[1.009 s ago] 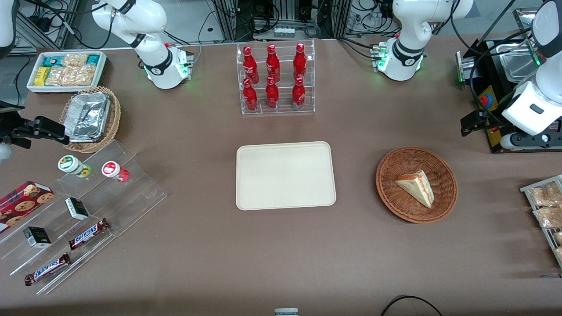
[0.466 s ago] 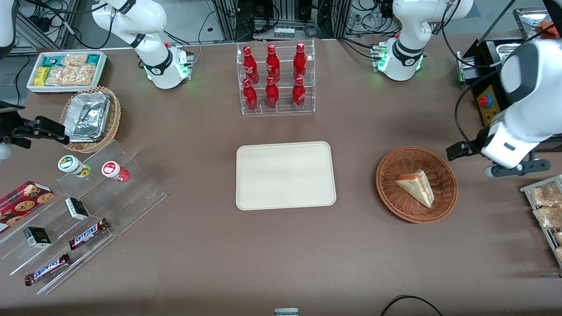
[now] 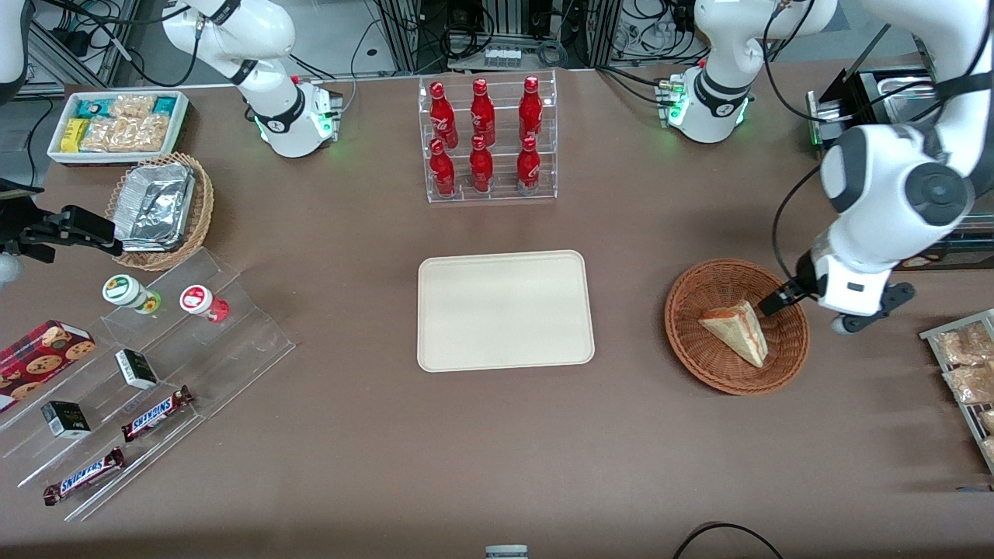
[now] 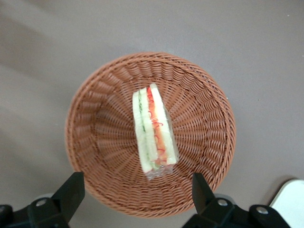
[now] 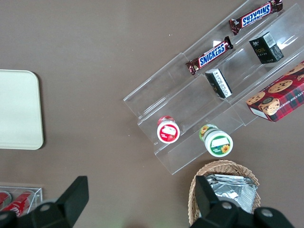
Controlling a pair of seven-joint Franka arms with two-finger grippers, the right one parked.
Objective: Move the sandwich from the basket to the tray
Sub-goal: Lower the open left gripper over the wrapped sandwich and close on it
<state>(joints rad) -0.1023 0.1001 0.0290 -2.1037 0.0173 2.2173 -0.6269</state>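
The sandwich [image 3: 736, 330], a pale triangular wedge with red and green filling, lies in the round reddish-brown woven basket [image 3: 683, 341], toward the working arm's end of the table. My left gripper [image 3: 780, 304] hovers over the basket's rim at the side toward the working arm's end, above the sandwich and not touching it. In the left wrist view the sandwich [image 4: 154, 130] lies on its side mid-basket [image 4: 95, 123], and the gripper [image 4: 137, 192] is open with its two black fingers [image 4: 71, 192] spread wide and nothing between them. The cream tray [image 3: 505, 310] lies mid-table, bare.
A clear rack of red bottles [image 3: 485, 140] stands farther from the front camera than the tray. A rack of bagged snacks [image 3: 967, 373] sits at the working arm's end, near the basket. Acrylic steps with candy bars [image 3: 147, 365] and a foil-filled wicker basket [image 3: 159, 210] lie toward the parked arm's end.
The left arm has come down toward the basket; its gripper now hangs over the basket rim. Sandwich, basket and tray have not moved.
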